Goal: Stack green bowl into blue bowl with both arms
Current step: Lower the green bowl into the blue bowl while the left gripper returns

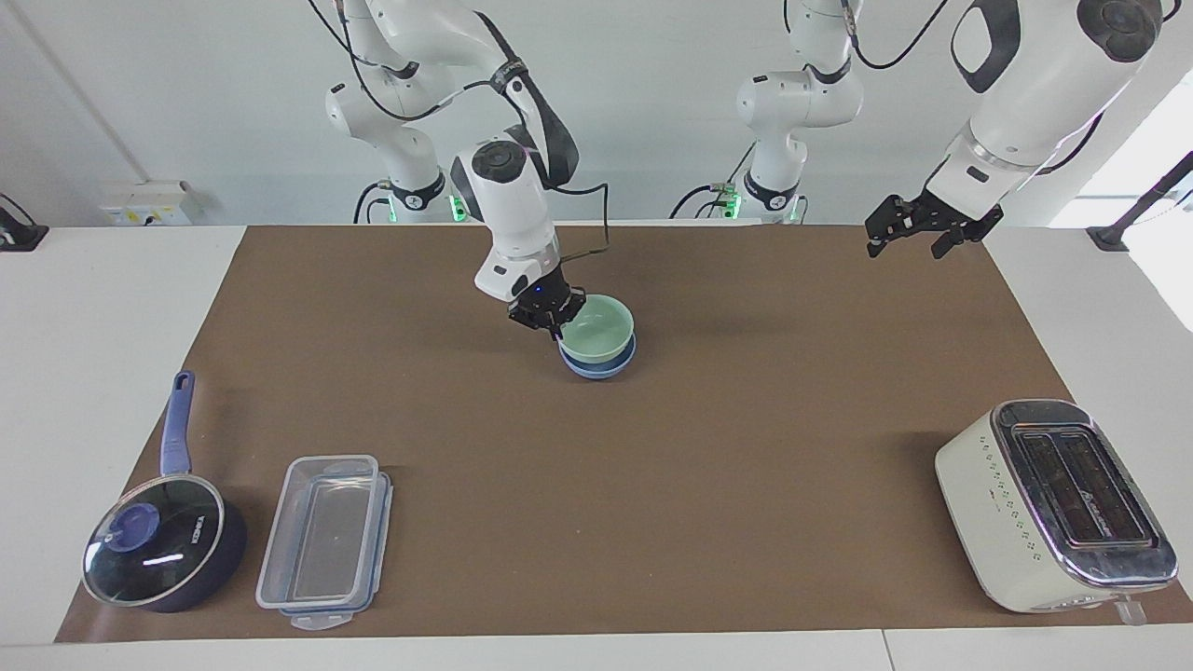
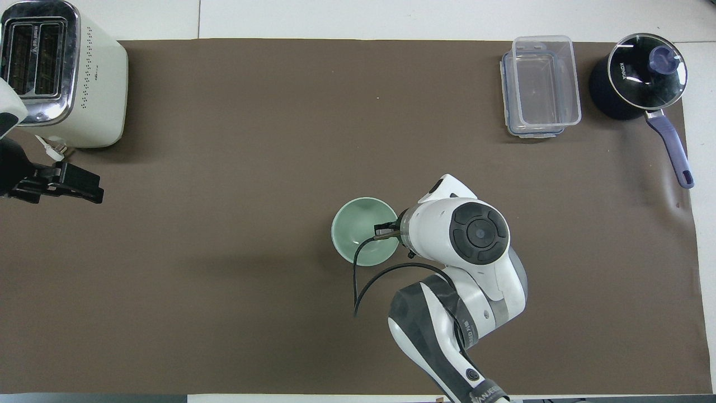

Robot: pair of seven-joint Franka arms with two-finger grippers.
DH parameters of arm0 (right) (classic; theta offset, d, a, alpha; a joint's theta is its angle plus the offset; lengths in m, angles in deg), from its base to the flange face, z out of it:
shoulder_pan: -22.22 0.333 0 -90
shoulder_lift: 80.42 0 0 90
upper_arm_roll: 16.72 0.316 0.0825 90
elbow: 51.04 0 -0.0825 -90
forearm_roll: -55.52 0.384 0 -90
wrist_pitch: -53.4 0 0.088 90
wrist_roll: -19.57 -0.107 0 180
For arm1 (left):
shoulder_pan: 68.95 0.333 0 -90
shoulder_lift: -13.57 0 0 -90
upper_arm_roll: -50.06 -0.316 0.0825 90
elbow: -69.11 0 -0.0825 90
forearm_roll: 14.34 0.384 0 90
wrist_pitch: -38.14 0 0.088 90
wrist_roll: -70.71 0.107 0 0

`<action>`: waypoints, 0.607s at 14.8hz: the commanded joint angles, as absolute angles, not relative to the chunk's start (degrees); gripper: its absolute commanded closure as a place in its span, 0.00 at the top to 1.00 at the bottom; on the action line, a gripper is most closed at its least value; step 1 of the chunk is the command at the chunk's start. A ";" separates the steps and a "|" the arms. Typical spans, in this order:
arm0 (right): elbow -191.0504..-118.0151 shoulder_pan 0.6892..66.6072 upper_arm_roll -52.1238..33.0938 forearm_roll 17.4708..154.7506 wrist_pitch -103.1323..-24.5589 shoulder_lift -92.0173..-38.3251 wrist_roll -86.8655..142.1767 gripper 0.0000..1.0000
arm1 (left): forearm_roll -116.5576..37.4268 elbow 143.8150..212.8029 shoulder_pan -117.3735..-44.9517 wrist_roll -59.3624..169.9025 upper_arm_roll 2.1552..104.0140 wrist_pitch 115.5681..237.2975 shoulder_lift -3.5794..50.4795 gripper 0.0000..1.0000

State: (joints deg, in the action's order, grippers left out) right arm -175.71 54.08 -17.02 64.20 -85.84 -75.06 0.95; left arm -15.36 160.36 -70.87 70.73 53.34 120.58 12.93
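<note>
A brown mat (image 1: pixel 746 447) is covering the white desk (image 1: pixel 102 317) under a pale wall. The green bowl (image 1: pixel 601 334) is being lowered into the blue bowl (image 1: pixel 596 369) mid-mat, with open mat all around. The right end effector (image 1: pixel 557 321) is pinching the green bowl's rim. The left end effector (image 1: pixel 918 238) is hanging spread at the toaster end of the mat.

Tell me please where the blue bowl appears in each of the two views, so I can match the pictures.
Facing view: the blue bowl shows only as a rim under the green bowl being lowered into it, at mid-table, held at its rim by the right gripper.
Overhead view: it is not visible; the green bowl covers it.
Shared landmark: the toaster, at the left arm's end of the table.
</note>
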 commanded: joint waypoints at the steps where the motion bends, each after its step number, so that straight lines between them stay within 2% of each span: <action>1: -176.29 55.09 -17.33 65.54 -88.10 -74.54 2.61 0.00 | -13.46 153.59 -71.32 70.36 53.57 114.35 15.58 1.00; 5: -176.29 54.92 -17.33 65.54 -88.19 -74.54 3.30 0.00 | -13.99 153.83 -71.23 70.19 53.40 113.80 14.19 1.00; 9: -177.52 54.74 -17.33 65.54 -88.10 -74.89 4.98 0.00 | -14.08 161.21 -70.45 70.27 53.40 121.35 10.32 1.00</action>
